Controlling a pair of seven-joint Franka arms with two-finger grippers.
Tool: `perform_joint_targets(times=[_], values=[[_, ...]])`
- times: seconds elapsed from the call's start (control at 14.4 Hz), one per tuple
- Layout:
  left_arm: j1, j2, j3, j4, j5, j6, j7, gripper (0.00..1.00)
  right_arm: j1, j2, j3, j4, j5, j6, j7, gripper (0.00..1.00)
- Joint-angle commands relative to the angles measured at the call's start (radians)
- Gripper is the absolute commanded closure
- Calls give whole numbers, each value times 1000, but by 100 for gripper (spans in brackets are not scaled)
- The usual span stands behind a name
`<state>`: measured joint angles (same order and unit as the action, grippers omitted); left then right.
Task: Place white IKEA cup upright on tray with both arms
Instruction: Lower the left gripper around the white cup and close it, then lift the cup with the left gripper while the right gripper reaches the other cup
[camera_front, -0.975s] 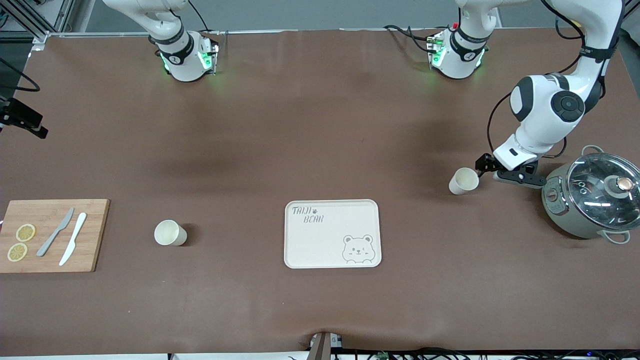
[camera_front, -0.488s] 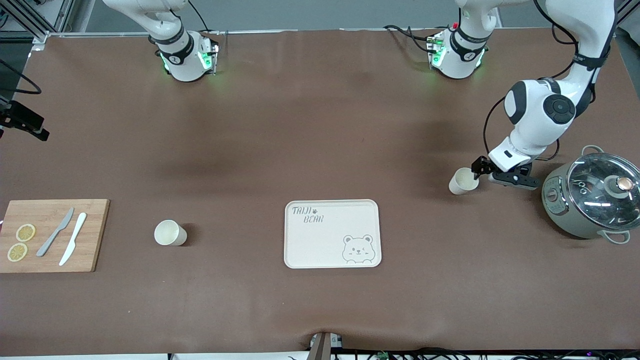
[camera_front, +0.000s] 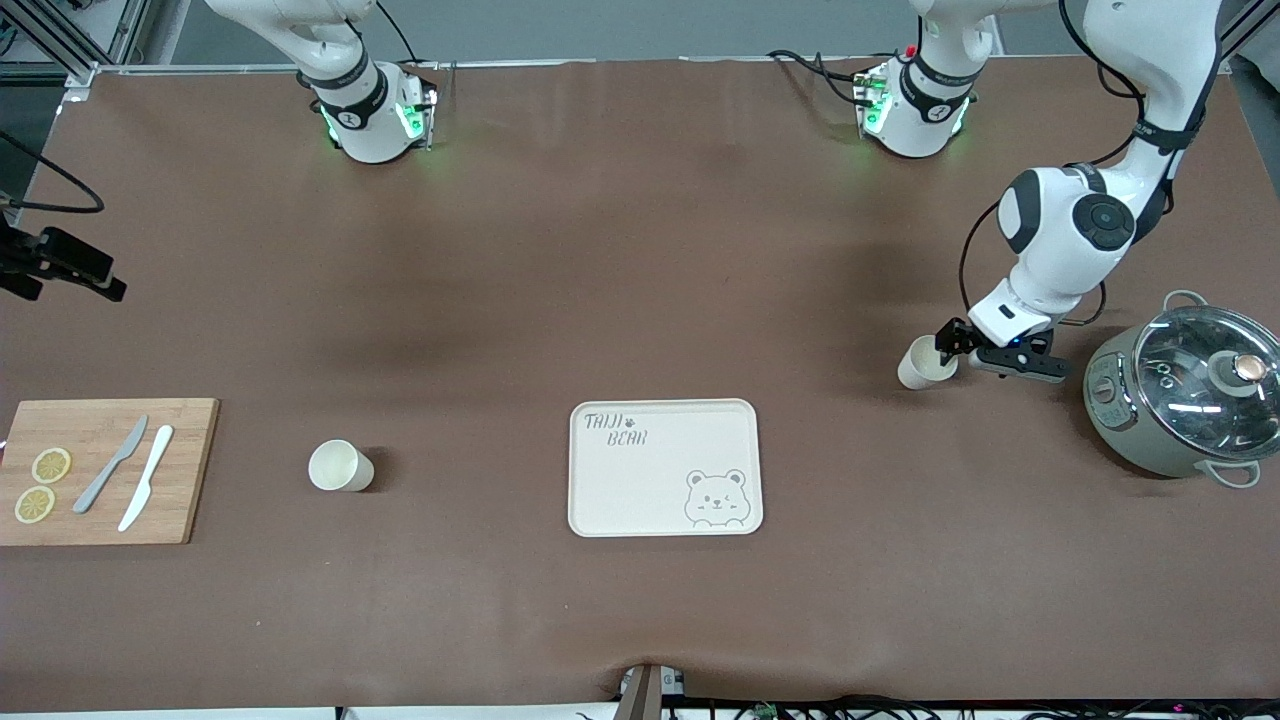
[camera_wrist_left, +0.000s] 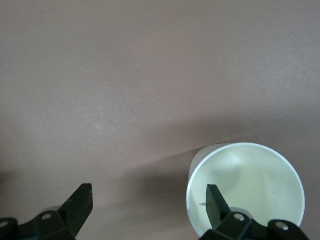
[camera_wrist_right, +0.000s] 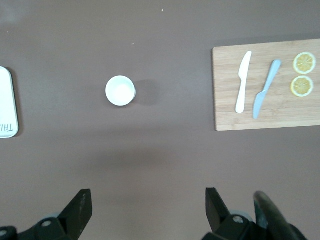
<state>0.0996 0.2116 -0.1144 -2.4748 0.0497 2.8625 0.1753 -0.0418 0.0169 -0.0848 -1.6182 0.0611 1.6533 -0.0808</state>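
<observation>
Jaws spread wide on the left gripper, one finger hovering above the mouth of a white cup standing upright on the table beside the grey cooker pot. The right gripper hangs high with its jaws open too, waiting over bare brown table. A second white cup stands between the cutting board and the cream tray, well apart from both. The tray sits empty, with open table along every edge.
</observation>
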Motion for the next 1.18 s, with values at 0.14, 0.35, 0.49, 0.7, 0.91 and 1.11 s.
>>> perform_joint_targets(times=[0.14,0.35,0.49,0.7,0.91,1.11], values=[[-37,6,-17,-16,-4,40,-83,0,8,121,11,21,19,42,13,0],[-40,25,-21,-16,-4,52,-91,0,48,187,11,11,19,146,13,0],[-46,37,-21,-16,1,64,-91,0,59,216,10,1,19,201,13,0],[-46,51,-19,-27,1,98,-97,99,79,256,11,-47,19,317,10,0],[-47,57,-19,-26,2,101,-100,100,112,323,11,-58,19,377,10,0],[-47,69,-19,-24,1,116,-102,100,132,348,11,-132,17,504,6,0]])
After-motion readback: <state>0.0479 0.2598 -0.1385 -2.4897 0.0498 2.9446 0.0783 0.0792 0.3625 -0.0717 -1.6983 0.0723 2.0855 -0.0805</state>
